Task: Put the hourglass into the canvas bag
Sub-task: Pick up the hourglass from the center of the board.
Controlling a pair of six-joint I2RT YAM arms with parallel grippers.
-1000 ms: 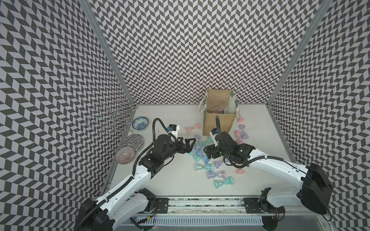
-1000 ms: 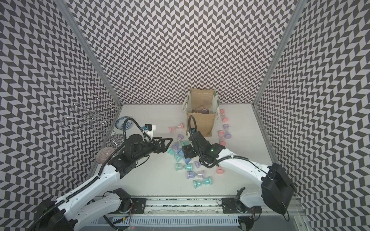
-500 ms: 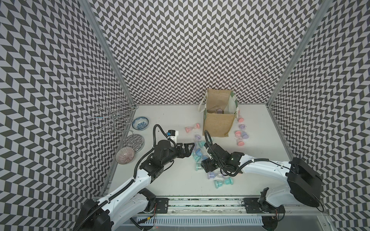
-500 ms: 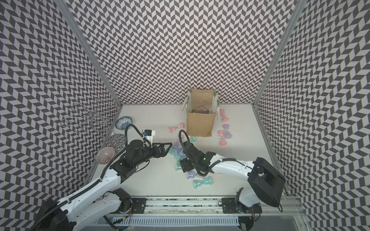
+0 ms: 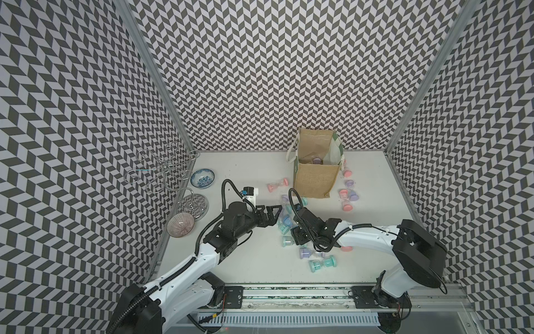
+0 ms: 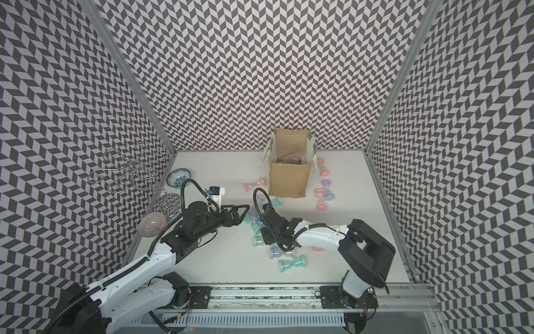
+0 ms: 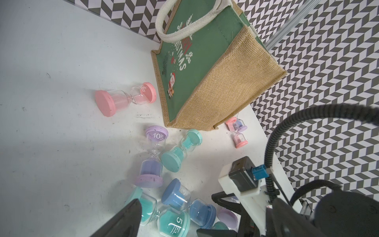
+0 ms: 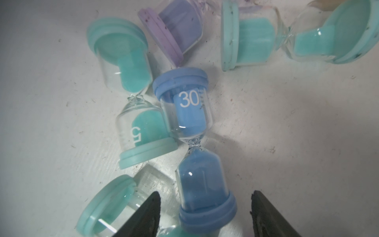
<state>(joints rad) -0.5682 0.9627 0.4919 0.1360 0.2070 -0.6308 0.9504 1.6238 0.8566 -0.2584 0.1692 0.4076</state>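
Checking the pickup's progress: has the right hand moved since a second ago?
Yes. The right hand has drawn back from the canvas bag toward the front rail; open, it now straddles one end of the blue hourglass.

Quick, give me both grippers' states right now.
Left gripper: open, holding nothing.
Right gripper: open, jaws either side of the blue hourglass, not gripping it yet.
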